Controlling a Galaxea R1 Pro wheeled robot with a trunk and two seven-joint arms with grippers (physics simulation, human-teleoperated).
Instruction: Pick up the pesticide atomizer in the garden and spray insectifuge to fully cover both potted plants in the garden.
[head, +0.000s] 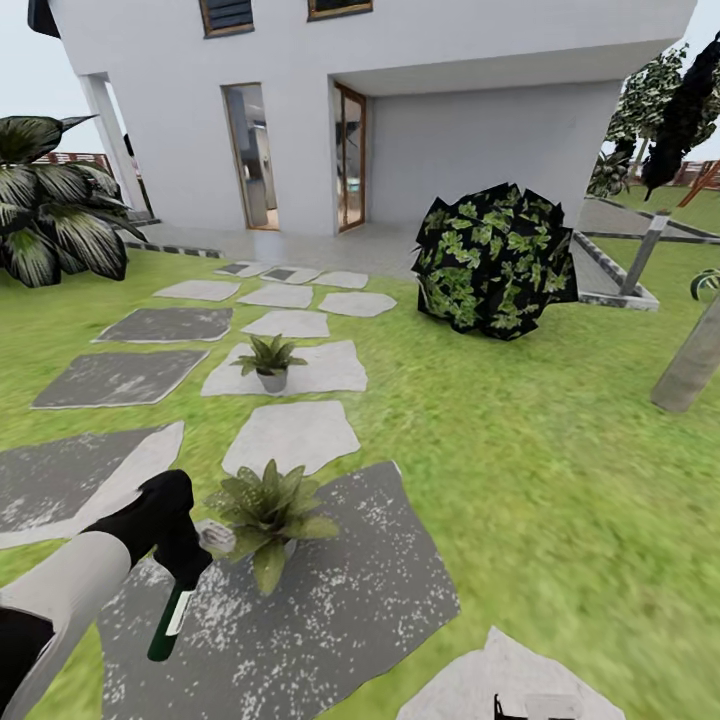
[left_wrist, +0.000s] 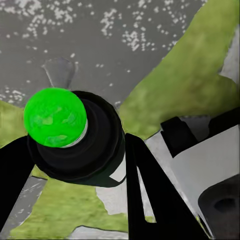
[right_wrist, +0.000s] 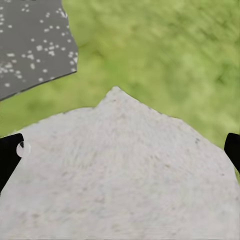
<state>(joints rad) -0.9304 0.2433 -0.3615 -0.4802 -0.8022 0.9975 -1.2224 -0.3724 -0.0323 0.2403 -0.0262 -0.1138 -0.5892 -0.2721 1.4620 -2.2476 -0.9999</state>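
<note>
**A:** Where was the pesticide atomizer (head: 172, 612), and what had hold of it?

**B:** The left tool (head: 180, 560) was closed around its neck. The dark-green bottle hung tilted, base downward, over a speckled dark stepping stone (head: 330, 610), with its whitish trigger head (head: 215, 537) pointing at the nearer potted plant (head: 268, 512) and almost touching the leaves. In the left wrist view, the fingers (left_wrist: 150, 195) flanked the bottle (left_wrist: 82, 142), seen end-on.

**A:** And the right tool?

**B:** Its fingertips (right_wrist: 9, 155) sat wide apart with nothing between them, above a pale stepping stone (right_wrist: 120, 170).

**A:** Which step did that look like?

**B:** Pickup looked finished; spraying the nearer plant seemed the step in hand. No mist was visible, so coverage could not be judged.

**A:** What would come after?

**B:** Probably sweeping the nozzle over that rosette, then carrying the bottle beyond it to the farther potted plant (head: 268, 362), which stood on a light stone (head: 330, 370) toward the house (head: 450, 120), well apart from the nearer plant.
</note>
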